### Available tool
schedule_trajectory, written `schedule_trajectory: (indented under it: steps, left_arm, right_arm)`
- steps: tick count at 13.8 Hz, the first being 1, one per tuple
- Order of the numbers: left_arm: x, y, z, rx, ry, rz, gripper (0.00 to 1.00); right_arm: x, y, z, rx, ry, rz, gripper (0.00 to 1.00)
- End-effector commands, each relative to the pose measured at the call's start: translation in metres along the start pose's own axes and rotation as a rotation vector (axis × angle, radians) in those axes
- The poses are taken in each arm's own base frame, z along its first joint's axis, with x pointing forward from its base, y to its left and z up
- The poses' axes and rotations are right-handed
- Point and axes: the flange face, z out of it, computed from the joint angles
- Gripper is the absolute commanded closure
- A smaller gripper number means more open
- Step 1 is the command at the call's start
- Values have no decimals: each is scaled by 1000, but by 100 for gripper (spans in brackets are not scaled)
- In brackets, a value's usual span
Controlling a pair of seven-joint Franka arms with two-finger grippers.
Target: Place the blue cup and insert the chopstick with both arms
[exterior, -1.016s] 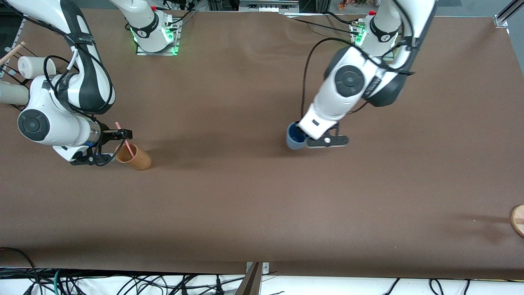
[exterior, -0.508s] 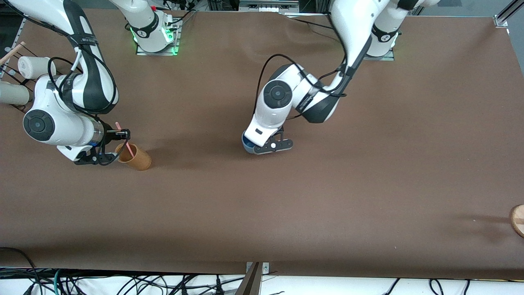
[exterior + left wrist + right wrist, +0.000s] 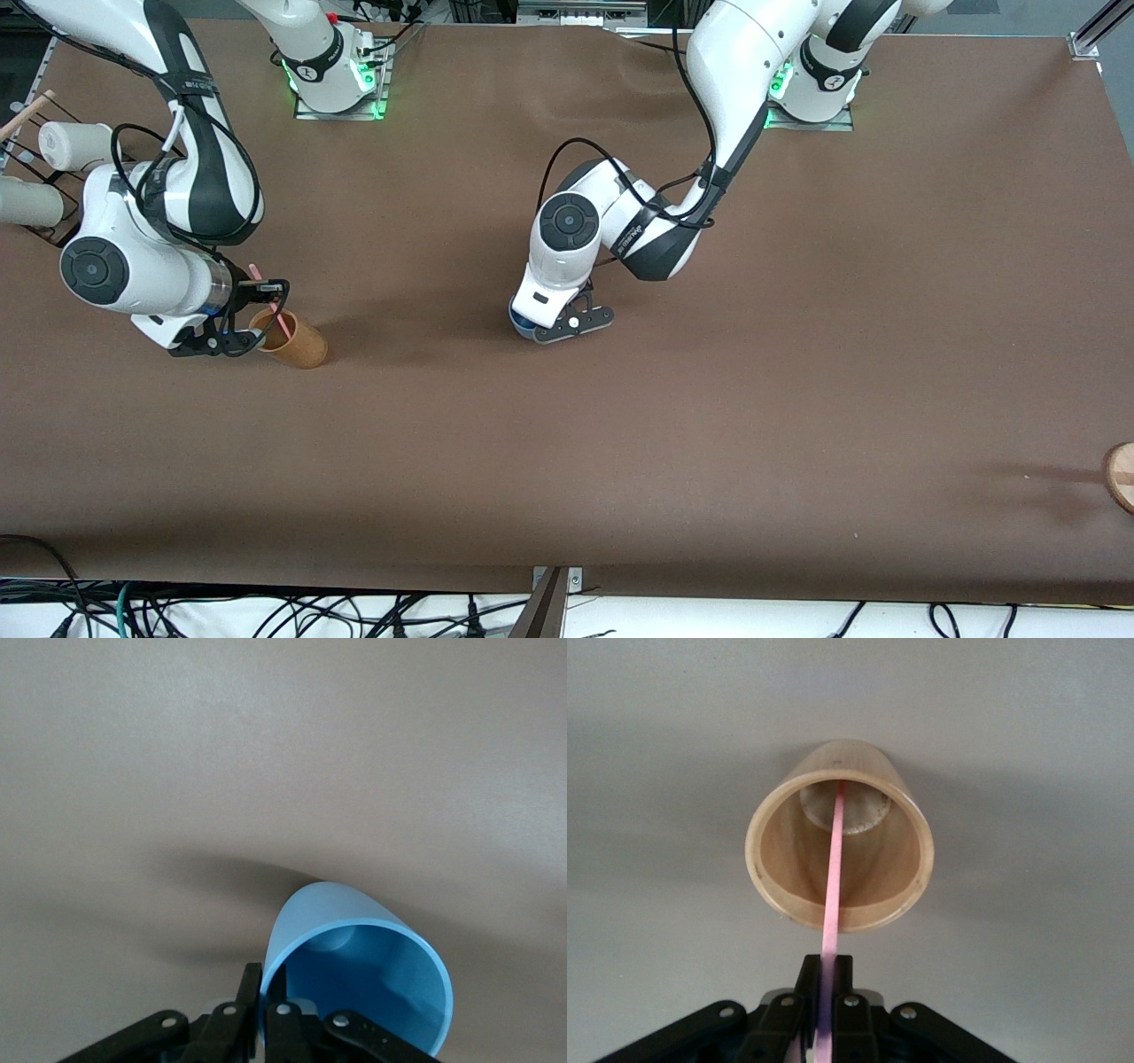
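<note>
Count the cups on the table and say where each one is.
2. The blue cup is mid-table, held by the left end effector. The tan cup stands at the right arm's end, holding the chopstick.

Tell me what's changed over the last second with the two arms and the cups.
The left gripper, shut on the blue cup, has carried it toward the right arm's end of the table, slowing lately. The right gripper has just shut on the chopstick, whose lower end is still inside the tan cup; that arm barely shifted. The tan cup has not moved.
</note>
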Motion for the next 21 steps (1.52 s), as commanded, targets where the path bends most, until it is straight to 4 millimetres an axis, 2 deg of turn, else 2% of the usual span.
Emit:
schedule_trajectory:
  steps: [1,3,4,5,7,8,9,11,13,15,16,19,20,21]
  left_arm:
    - [4,5,5,8,1,-37,100]
    - [4,4,8,8,1,-38,100]
    - [3,5,8,7,-1,-39,95]
    - [3,5,6,3,-1,-41,74]
    - [3,7,0,-7,0,-62,52]
    - [2,8,-6,-15,1,-68,23]
    - [0,10,-11,-20,2,-71,0]
    - [2,10,-35,-43,7,-71,0]
    - [11,4,-68,-57,25,-75,0]
    - [26,-8,-94,-53,24,-89,0]
    - [41,-18,-112,-68,30,-91,0]
    - [76,-50,-157,-72,43,-18,0]
    - [90,-65,-171,-76,52,12,0]
    - [104,-79,-186,-83,56,37,0]
  right_arm:
    - [-2,0,-12,-3,20,-19,96]
    - [-1,1,-21,-4,37,-18,98]
    - [-2,1,-28,-4,30,-18,99]
    - [-3,1,-40,-3,13,-18,100]
    - [-7,2,-66,0,-32,-13,100]
    - [-8,3,-82,1,-44,-13,100]
    - [-11,2,-95,5,-60,-10,100]
    - [-16,1,-120,8,-73,-12,100]
    - [-23,1,-141,13,-101,-10,100]
    - [-33,-2,-158,22,-141,-6,100]
    - [-35,-6,-168,39,-140,-12,100]
    - [-39,-33,-180,81,-146,-25,100]
    - [-39,-46,-181,107,-146,14,100]
    - [-39,-70,-182,123,-152,46,100]
